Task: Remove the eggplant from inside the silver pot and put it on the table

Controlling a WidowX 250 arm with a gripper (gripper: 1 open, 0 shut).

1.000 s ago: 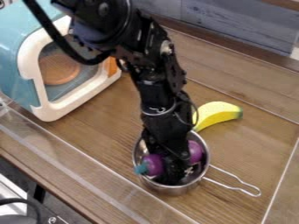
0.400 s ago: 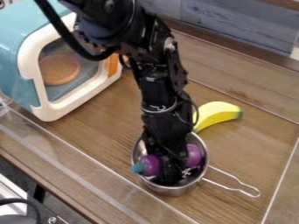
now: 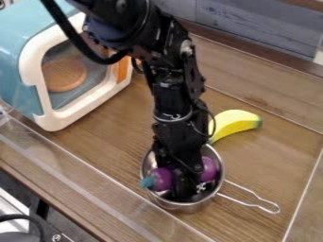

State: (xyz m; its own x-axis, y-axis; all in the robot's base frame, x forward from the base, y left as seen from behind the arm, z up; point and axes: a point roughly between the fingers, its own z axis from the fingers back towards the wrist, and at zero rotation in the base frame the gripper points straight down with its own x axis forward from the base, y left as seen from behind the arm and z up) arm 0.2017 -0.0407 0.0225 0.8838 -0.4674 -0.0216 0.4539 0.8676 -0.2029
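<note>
The eggplant (image 3: 161,178) looks glossy purple with a teal tip; the claw (image 3: 184,176) is clamped around its middle.

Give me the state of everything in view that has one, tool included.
Tool: lowered into the pot, shut on the eggplant
Eggplant: inside the pot, partly hidden by the tool
Silver pot: upright on the table, no lid on, handle pointing away from the blue-and-white box
Banana: lying on the table, outside the pot
</note>
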